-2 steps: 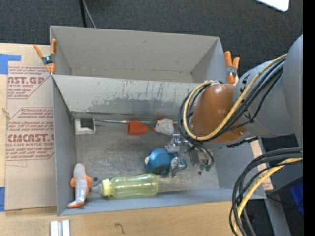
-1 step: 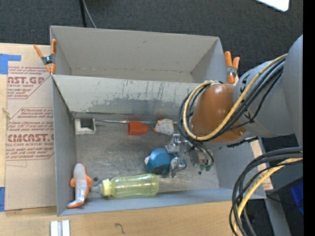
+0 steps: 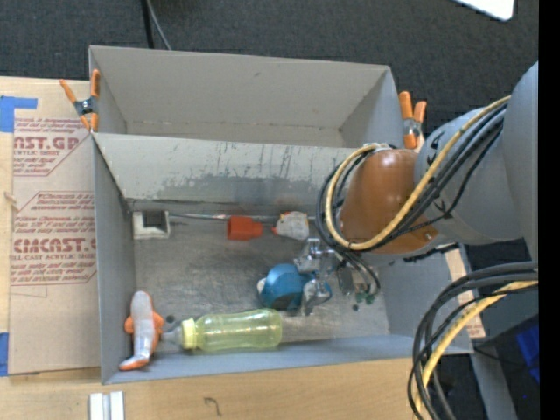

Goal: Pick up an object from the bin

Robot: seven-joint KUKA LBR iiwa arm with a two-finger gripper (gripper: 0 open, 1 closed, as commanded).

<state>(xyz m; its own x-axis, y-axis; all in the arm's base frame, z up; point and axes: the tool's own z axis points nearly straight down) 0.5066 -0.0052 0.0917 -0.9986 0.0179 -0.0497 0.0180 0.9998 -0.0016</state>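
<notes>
— Which step am I on?

— The approach, I'd judge. Left of the one yellow bottle (image 3: 232, 331) lies one white-and-orange toy (image 3: 140, 332). Above the bottle: one white block (image 3: 150, 224), one orange piece (image 3: 245, 228), one white lump (image 3: 293, 226). One blue round thing (image 3: 280, 285) sits just above the bottle's right end, my gripper (image 3: 313, 289) beside it (spread or pinching, I cannot tell).

— Next?

— Centre, close, lift.

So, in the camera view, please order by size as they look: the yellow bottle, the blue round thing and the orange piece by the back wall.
Largest: yellow bottle.
Then: blue round thing, its right side covered by the gripper, so it may be bigger than it looks.
Smallest: orange piece.
</notes>
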